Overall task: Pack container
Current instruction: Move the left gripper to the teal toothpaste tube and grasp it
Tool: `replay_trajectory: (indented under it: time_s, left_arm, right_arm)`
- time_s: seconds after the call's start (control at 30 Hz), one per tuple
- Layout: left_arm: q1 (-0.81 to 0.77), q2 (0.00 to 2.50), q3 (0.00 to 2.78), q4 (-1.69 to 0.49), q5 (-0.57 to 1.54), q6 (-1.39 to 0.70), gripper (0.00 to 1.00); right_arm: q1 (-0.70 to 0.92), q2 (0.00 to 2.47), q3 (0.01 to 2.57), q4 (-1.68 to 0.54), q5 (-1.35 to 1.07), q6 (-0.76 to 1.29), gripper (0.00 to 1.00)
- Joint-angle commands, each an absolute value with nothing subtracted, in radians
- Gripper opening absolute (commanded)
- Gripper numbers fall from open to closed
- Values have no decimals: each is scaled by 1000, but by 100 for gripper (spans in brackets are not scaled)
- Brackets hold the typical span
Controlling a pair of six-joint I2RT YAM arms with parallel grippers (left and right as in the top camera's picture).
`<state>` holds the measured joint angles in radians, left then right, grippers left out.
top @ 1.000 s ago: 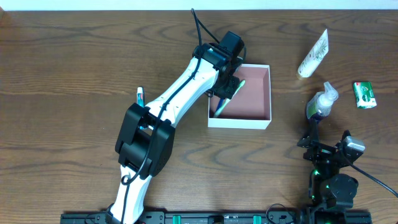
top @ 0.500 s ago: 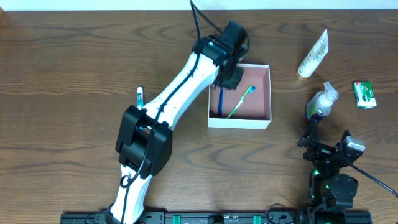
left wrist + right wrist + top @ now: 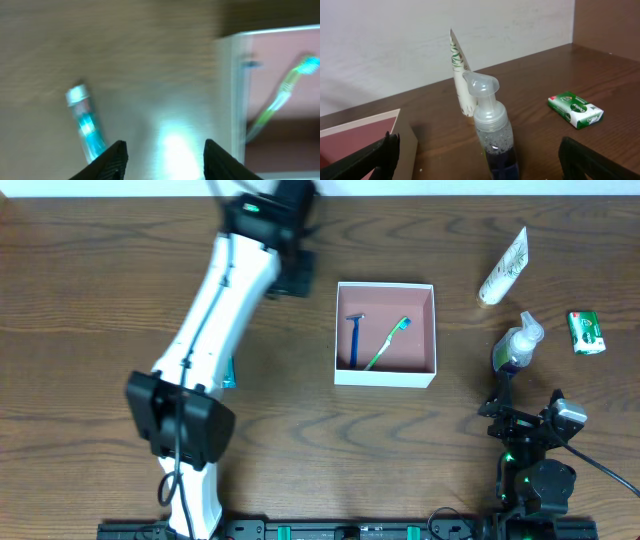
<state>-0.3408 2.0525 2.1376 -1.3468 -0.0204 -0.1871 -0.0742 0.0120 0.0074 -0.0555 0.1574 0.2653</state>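
Left gripper (image 3: 165,159) open (over table (image 3: 150,75)), right gripper (image 3: 480,157) open

Left wrist view motion-blurred; container (image 3: 229,95) cut by right edge; small tube (image 3: 229,372) mostly under left arm (image 3: 215,300).

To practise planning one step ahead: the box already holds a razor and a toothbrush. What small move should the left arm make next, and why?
Probably shift the left gripper over the small teal tube and lower onto it. The gripper is open and empty. The tube lies loose on the table beside it, outside the container, which holds only the razor and toothbrush.
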Motion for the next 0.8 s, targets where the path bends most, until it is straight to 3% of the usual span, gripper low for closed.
replay_trajectory:
  time_s: [0.0,0.3,0.77]
  left_arm:
    - [-267,2055,2090,-1367,-65,-200,54]
    - [-93,2056,1837,-1274,-8,-171,56]
    - [-61,2057,1512,-1040,60,-120,56]
  right_arm:
    - [-58,6,6,-59,165,250,99]
    - [-58,6,6,-59,164,250,99]
    - [-58,6,6,-59,165,250,99]
